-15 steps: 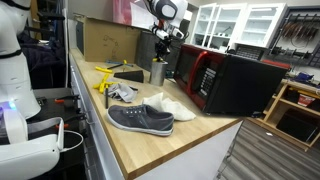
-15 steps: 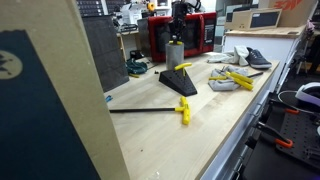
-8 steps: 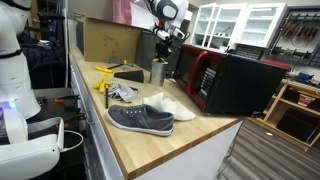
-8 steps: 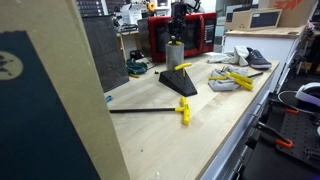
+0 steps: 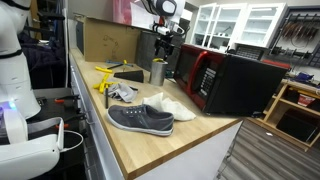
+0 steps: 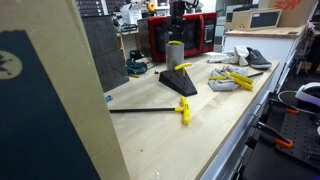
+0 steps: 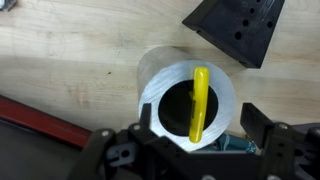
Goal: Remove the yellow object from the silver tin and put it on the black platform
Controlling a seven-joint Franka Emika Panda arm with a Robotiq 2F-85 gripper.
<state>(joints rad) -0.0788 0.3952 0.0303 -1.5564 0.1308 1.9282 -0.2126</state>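
- Standing inside the silver tin, the yellow object leans against its rim.
- The pincer hangs open above, jaws flanking the tin, gripping nothing.

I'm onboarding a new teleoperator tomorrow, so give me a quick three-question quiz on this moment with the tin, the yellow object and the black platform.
1. True or false: the yellow object already lies on the black platform.
2. The end effector is: A) open, B) shut on the yellow object, C) shut with nothing held.
3. Fill in: the end effector hangs directly ____ the silver tin.

Key
1. False: it is in the silver tin, leaning against the rim.
2. A
3. above
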